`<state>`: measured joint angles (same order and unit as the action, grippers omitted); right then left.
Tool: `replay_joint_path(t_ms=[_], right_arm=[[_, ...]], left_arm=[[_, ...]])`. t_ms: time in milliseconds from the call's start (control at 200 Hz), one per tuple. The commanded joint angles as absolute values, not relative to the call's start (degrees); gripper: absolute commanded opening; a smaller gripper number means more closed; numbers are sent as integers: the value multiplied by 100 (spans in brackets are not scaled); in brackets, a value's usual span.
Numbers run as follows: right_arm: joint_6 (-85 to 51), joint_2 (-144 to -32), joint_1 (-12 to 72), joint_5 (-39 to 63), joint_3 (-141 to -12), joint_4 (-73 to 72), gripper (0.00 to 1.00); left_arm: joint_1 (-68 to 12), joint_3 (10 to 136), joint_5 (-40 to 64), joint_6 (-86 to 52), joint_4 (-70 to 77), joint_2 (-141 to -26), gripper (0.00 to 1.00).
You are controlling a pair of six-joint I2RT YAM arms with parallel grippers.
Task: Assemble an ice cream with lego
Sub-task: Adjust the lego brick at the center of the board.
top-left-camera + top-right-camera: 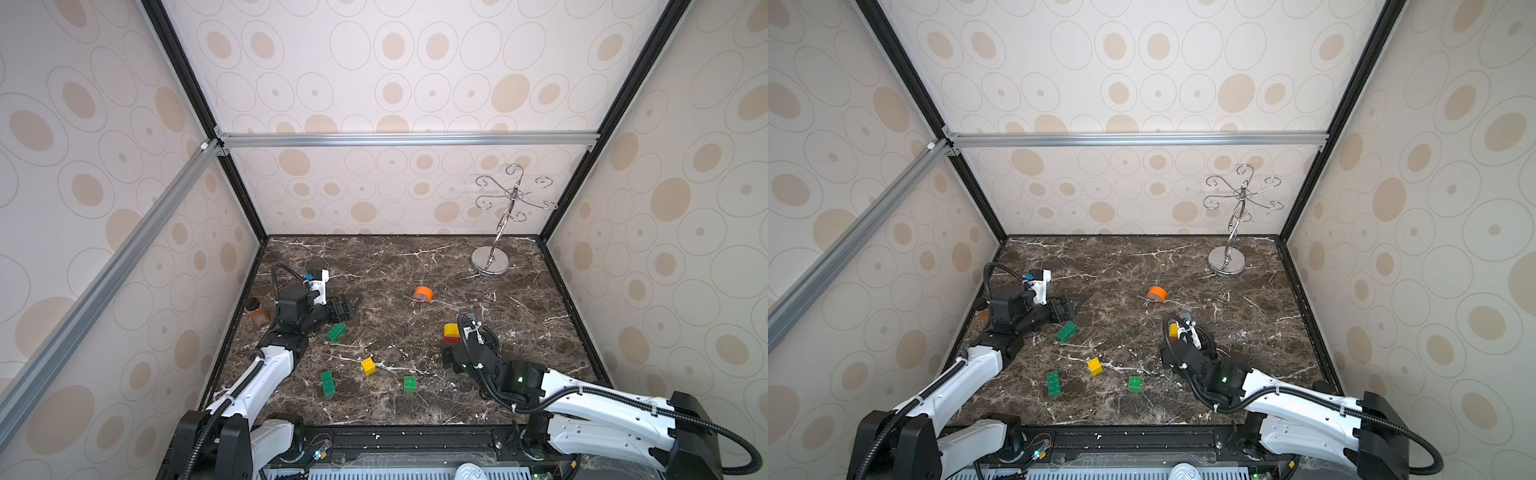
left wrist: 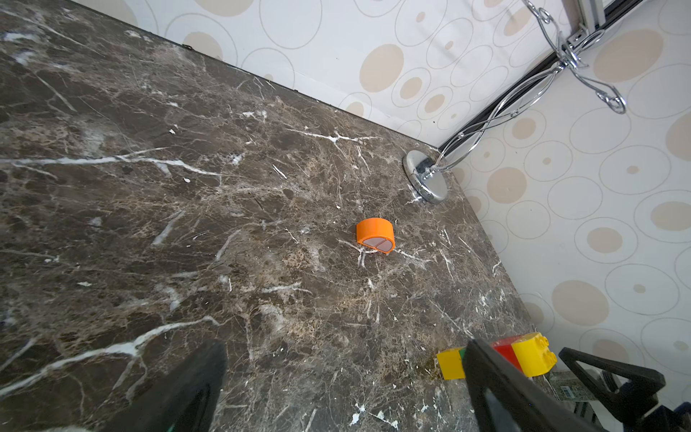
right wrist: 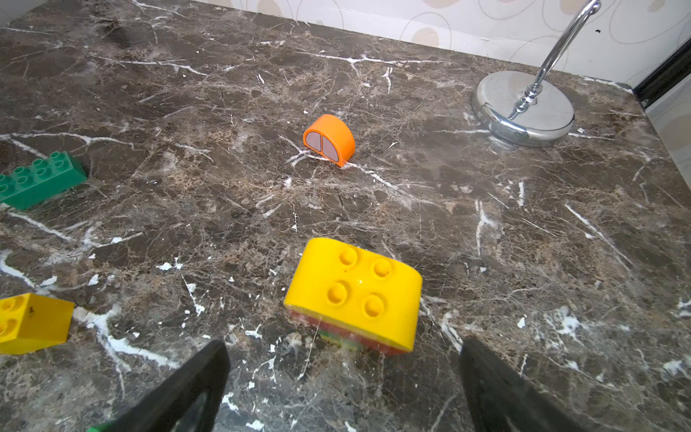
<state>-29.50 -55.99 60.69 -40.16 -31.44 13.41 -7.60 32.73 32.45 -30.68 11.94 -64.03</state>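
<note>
Your right gripper (image 3: 344,346) hangs with fingers spread wide and empty, just short of the yellow-topped stack (image 1: 451,332), lower right of centre in a top view. Your left gripper (image 2: 346,344) is spread and empty too. The orange dome (image 1: 423,294), near mid-frame, looks light, rigid and slick. Pinching its 2 flat faces should hold better than the curve.

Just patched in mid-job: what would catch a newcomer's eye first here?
The orange dome piece sits alone in the middle of the marble table. A yellow-topped brick stack stands just ahead of the open right gripper, and a chrome hook stand occupies the far right corner.
</note>
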Motion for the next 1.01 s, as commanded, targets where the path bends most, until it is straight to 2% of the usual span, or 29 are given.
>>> replay_joint_path(t_ms=[0,1000], right_arm=[[-2866,-5516,6193,-4590,-2931,639,98],[-2969,-6164,6165,-4992,-2168,-1011,99]], left_arm=[[-729,3270,3226,-3129,1268,-6284,100],[-729,3278,3182,-3103,1273,-6302,100]])
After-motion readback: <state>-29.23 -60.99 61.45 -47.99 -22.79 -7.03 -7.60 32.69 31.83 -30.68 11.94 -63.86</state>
